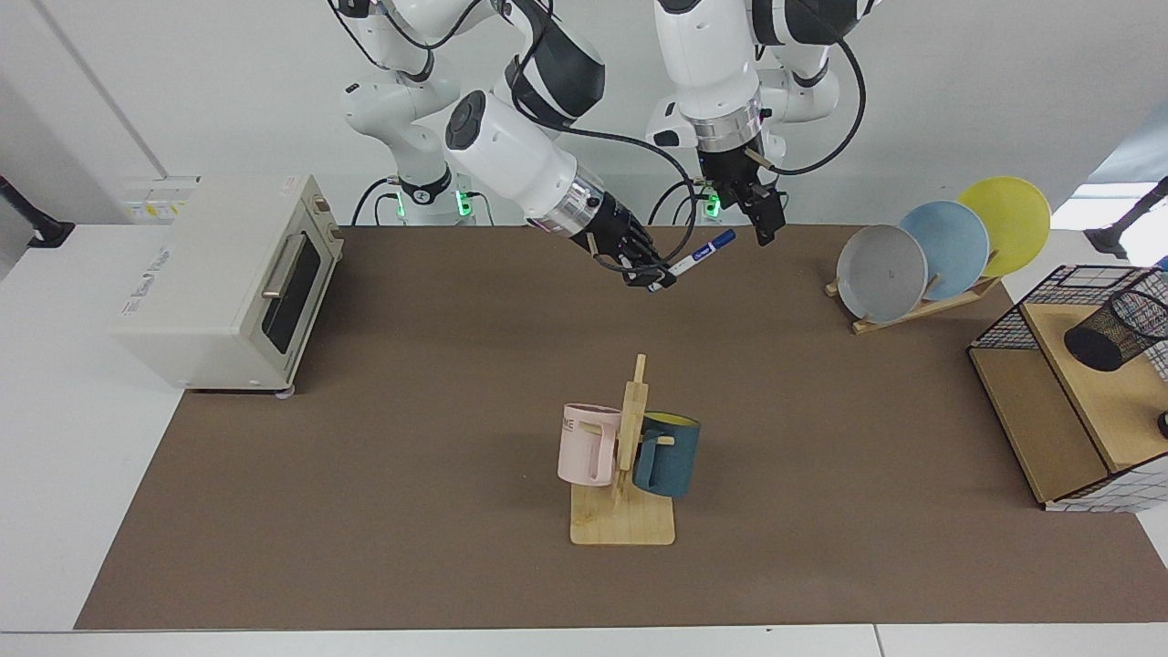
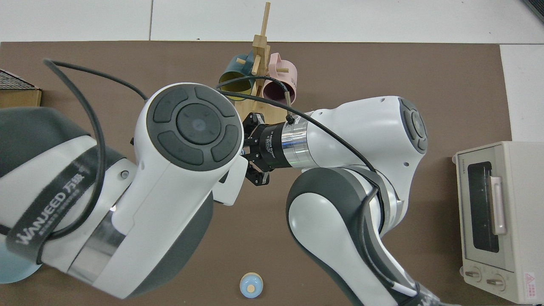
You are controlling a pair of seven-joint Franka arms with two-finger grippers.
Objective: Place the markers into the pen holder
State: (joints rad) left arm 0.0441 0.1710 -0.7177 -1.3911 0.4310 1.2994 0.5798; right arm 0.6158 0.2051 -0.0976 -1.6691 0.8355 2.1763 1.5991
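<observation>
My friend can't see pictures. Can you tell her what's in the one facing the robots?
The right tool holds a blue-capped marker above a brown table, and the left tool hangs close beside its cap. The black mesh pen holder lies far off in a wire basket.

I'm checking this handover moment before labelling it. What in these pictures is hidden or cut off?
- Top view: the marker and the left gripper are hidden under the left arm's wrist housing.
- Top view: the right gripper is partly covered by that housing.
- Facing view: the pen holder is cut off by the picture's edge; its inside cannot be seen.
- Facing view: whether the left gripper touches the marker's blue cap cannot be made out.
</observation>
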